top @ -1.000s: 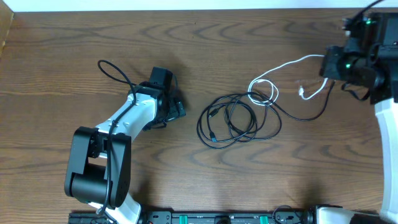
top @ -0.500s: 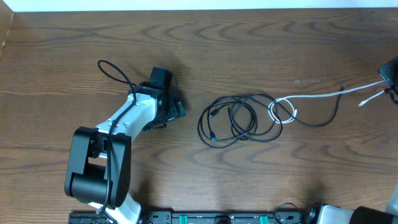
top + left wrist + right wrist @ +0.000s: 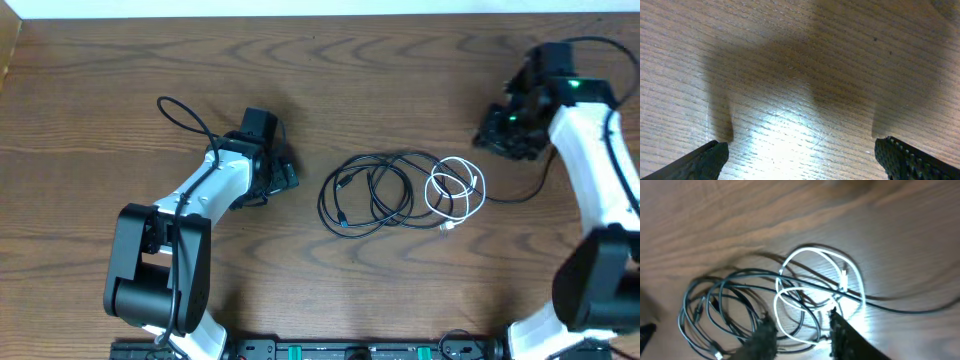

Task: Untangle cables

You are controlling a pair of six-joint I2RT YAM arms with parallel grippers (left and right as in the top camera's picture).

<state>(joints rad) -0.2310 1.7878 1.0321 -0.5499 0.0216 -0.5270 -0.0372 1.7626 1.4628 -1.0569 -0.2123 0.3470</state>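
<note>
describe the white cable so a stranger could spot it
On the wooden table, find the cable tangle near the middle. At its right edge, overlapping the black cables, lies the white cable in small loops, the only white one.

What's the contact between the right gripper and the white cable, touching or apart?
Apart. Overhead, bare wood separates the right gripper from the white cable coil.
</note>
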